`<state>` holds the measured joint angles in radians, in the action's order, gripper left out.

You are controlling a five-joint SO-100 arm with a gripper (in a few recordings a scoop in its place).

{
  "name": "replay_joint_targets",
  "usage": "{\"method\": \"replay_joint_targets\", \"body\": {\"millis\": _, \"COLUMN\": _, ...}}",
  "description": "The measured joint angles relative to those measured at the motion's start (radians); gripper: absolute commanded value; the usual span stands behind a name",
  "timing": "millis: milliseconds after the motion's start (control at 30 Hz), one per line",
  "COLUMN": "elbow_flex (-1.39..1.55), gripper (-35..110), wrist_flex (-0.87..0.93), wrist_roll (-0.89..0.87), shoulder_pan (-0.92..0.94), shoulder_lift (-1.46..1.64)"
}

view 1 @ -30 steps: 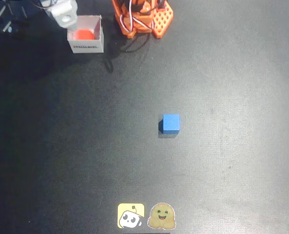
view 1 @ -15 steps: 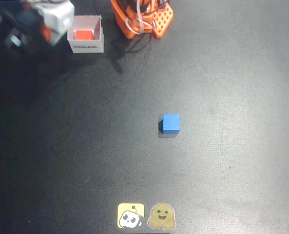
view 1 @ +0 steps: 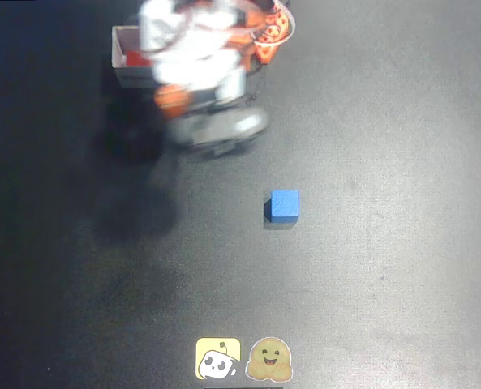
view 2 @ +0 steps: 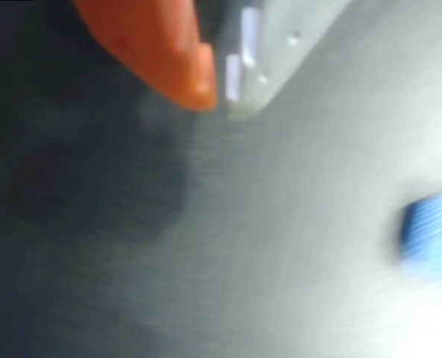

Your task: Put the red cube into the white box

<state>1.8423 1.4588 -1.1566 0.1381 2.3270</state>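
Hand (view 2: 219, 95) tips together at top; blurred blue cube (view 2: 433, 230) at right, on dark table (view 2: 228, 268)

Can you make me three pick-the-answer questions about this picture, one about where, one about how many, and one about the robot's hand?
1. Where is the red cube?
A. inside the white box
B. beside the blue cube
C. on the stickers

2. How many blue cubes lie on the table?
A. none
B. one
C. three

3. What is the hand doing in the wrist view?
A. squeezing the blue cube
B. holding the box
C. closed, holding nothing

Answers:
1. A, because a bit of red shows inside the box walls at the top of the overhead view.
2. B, because a single blue cube sits near the middle of the table.
3. C, because the orange and white fingertips meet with nothing between them, and the blue cube lies away on the table.
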Motion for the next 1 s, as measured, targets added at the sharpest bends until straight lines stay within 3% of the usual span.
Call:
{"method": "replay_joint_targets", "body": {"millis": 267, "elbow_flex": 0.413, "gripper": 0, "wrist_flex": -0.020, "wrist_roll": 0.057, "shoulder_pan": -0.063, "shoulder_lift": 0.420}}
{"method": "replay_joint_targets", "body": {"millis": 567, "elbow_flex": 0.887, "gripper": 0, "wrist_flex": -0.230, "wrist_roll": 0.071, "shoulder_pan": -0.080, "shoulder_lift": 0.819}}
{"method": "replay_joint_targets", "body": {"millis": 833, "elbow_flex": 1.108, "gripper": 0, "wrist_flex": -0.463, "wrist_roll": -0.021, "shoulder_pan": -0.091, "shoulder_lift": 0.861}}
{"method": "replay_joint_targets", "body": {"millis": 1000, "elbow_flex": 1.115, "gripper": 0, "wrist_flex": -0.482, "wrist_roll": -0.176, "shoulder_pan": -0.092, "shoulder_lift": 0.862}}
